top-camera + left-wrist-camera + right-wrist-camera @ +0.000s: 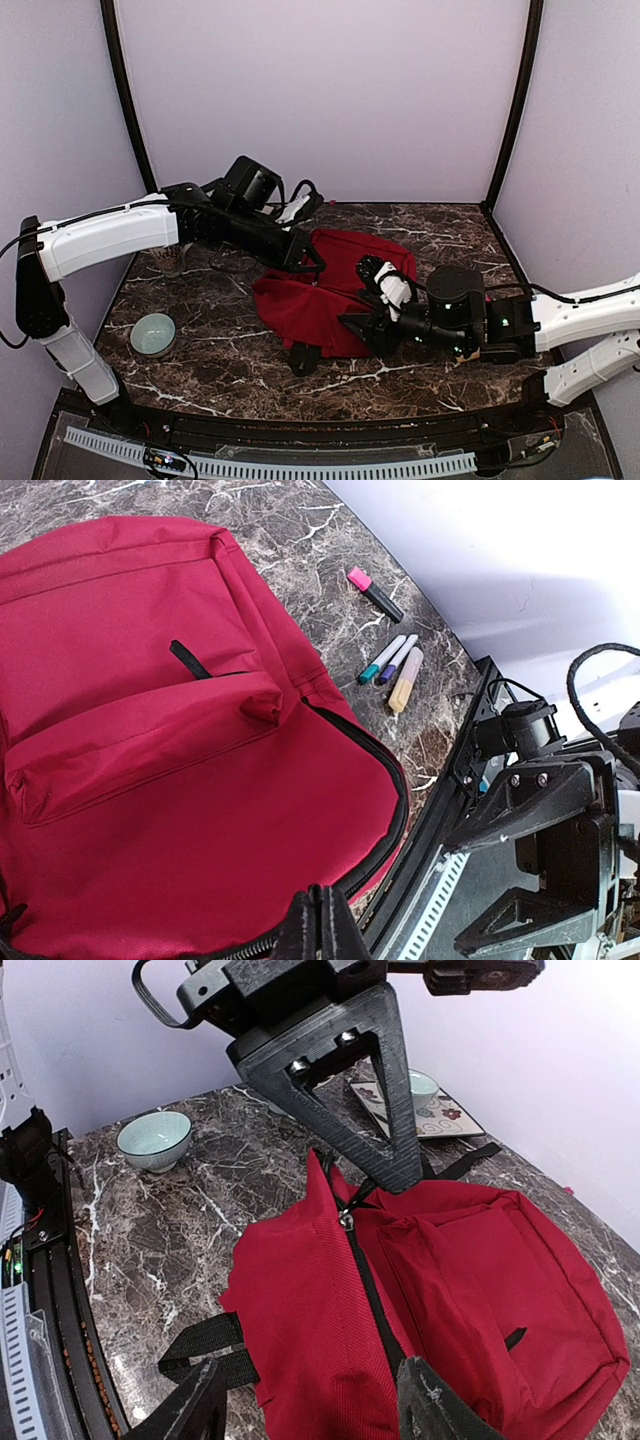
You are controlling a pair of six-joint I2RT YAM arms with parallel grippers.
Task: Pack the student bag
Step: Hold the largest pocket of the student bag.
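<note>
**Item: red student bag, held at its zip edge by the left pincer**

Marble-patterned table [220, 300], dark with white veins. Student bag [325, 300], red fabric with black zips and straps, lay slumped at the table's middle, between the two arms. Left gripper [320, 922] had its jaws together, clamped on the bag's zip edge, and that edge stood raised in a peak. Right gripper [310, 1412] had its jaws wide apart, one finger on either side of the near end of the bag, not touching it as far as could be seen. Patterned plate [380, 1100] at the far left carried a pale cup [423, 1088]. Pale green bowl [155, 1140] stood well apart from the bag, near left. Four marker pens [395, 660] lay on the table just beside the bag.
</note>
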